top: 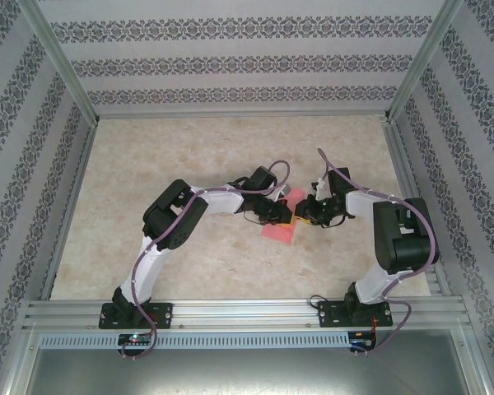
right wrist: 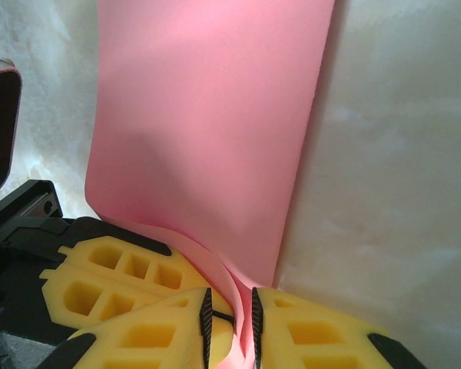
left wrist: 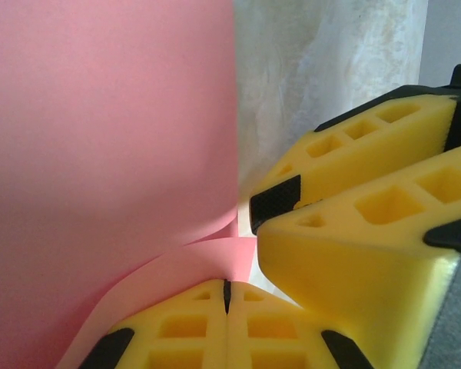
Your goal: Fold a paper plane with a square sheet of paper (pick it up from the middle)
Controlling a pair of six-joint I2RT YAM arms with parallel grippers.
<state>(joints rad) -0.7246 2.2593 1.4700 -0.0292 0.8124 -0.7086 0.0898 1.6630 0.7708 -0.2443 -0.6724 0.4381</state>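
Right wrist: right jaws part open around the square sheet of paper (right wrist: 207,115), left jaws shut at its edge.

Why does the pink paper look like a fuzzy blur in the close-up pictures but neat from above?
Left wrist: the pink paper is so near the lens that it blurs into a flat wash, darker lower down. Right wrist: soft shading across its curl, the table bleached pale. Top external: even light, no glare, only faint shadows, the paper small but crisp-edged.
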